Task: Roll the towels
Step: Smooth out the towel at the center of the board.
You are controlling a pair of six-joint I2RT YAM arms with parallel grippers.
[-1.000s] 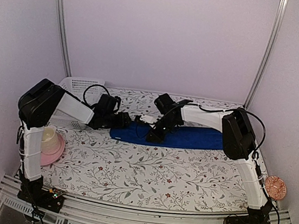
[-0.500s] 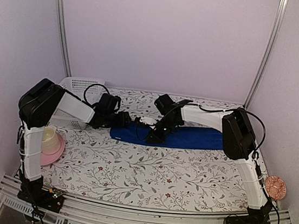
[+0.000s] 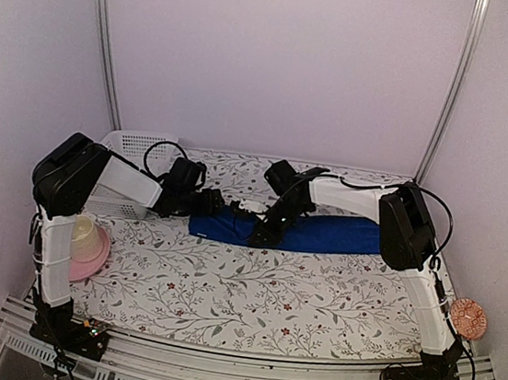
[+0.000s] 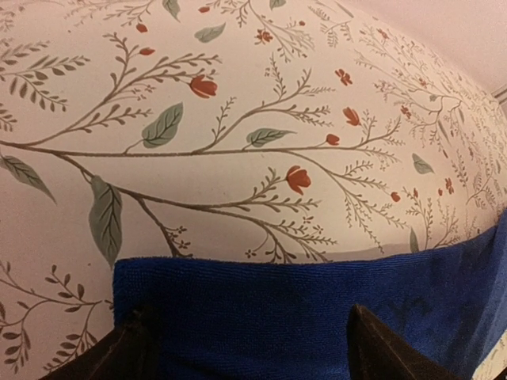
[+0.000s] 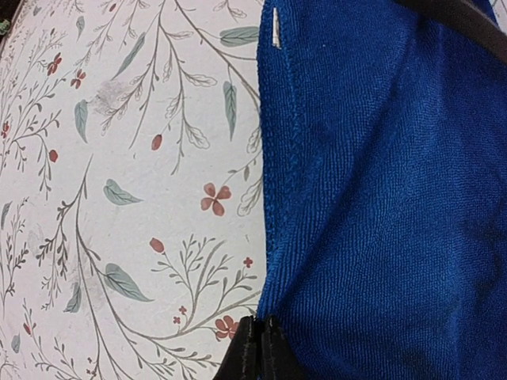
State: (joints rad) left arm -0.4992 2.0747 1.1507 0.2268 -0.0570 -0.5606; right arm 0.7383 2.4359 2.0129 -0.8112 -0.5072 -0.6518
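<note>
A long royal-blue towel (image 3: 332,235) lies flat across the back of the flowered table. My left gripper (image 3: 218,204) is low at its left end. In the left wrist view the left gripper (image 4: 253,352) is open, with one finger (image 4: 131,352) and the other (image 4: 384,348) standing wide apart over the blue towel (image 4: 277,317). My right gripper (image 3: 256,235) is at the towel's near edge, left of its middle. In the right wrist view the right gripper (image 5: 260,344) is shut, pinching the hem of the blue towel (image 5: 380,198), and creases fan out from the tips.
A white slotted basket (image 3: 134,149) stands at the back left behind my left arm. A pink bowl (image 3: 89,253) holding a pale cup sits at the left edge. A round patterned disc (image 3: 467,316) lies on the table at the right.
The left jaws have opened a little wider over the towel's left end. The right gripper has stayed shut at the hem, and the towel has barely shifted.
</note>
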